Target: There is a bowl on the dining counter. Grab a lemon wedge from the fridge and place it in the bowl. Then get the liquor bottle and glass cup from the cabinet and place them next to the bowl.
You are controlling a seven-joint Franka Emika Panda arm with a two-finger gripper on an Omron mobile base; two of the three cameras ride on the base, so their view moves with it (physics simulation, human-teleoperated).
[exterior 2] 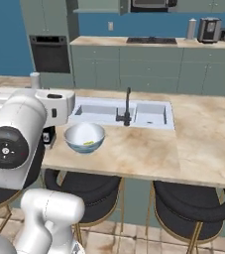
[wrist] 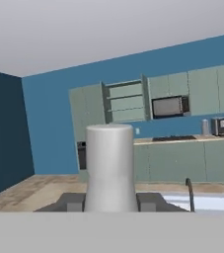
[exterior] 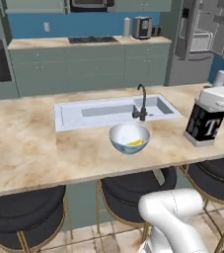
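Note:
On the dining counter [exterior: 24, 143] stands the pale bowl [exterior: 129, 134] [exterior 2: 84, 134], just in front of the sink, with the yellow lemon wedge [exterior: 135, 143] [exterior 2: 88, 143] inside it. To the bowl's right, my gripper [exterior: 211, 105] [wrist: 110, 201] is shut on the liquor bottle [exterior: 202, 126] [exterior 2: 48, 136], dark with a white label. The bottle is upright and held up in the air. Its pale neck [wrist: 110, 165] rises between my fingertips [wrist: 71, 201]. The cabinet [wrist: 126, 101] hangs open on the far wall. The fridge [exterior: 182, 54] has a door open. The glass cup is out of view.
A white inset sink [exterior: 74, 116] with a dark tap [exterior: 142, 101] lies behind the bowl. Black stools [exterior: 138, 190] stand under the counter's near edge. The far worktop carries a hob [exterior: 93, 39] and a toaster [exterior: 142, 27]. My arm [exterior 2: 15, 144] covers the counter's left part.

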